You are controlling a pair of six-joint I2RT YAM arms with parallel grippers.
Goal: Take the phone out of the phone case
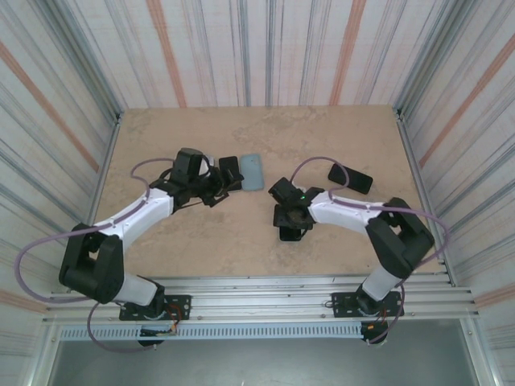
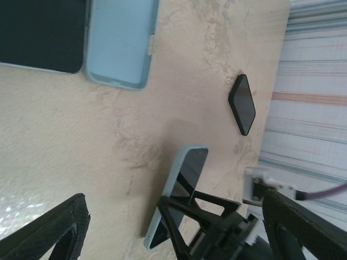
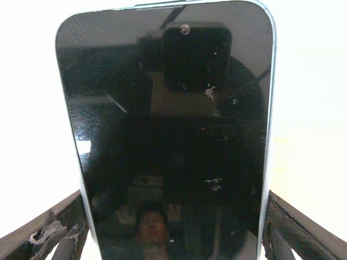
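A phone with a black screen in a light blue phone case (image 3: pixel 168 124) is held about flat, screen up, just over the table (image 2: pixel 187 168). My right gripper (image 3: pixel 176 230) is shut on it, one finger (image 3: pixel 54 227) pressed against each side of the case. In the top view this gripper (image 1: pixel 290 219) is near the table's middle. My left gripper (image 1: pixel 216 183) hovers further left and stands open, with nothing between its fingers (image 2: pixel 59 227).
An empty light blue case (image 2: pixel 122 40) lies flat beside a bare black phone (image 2: pixel 43 32), just right of my left gripper. Another black phone (image 1: pixel 350 178) lies at the right of the beige table (image 1: pixel 177 233). Striped walls stand on three sides.
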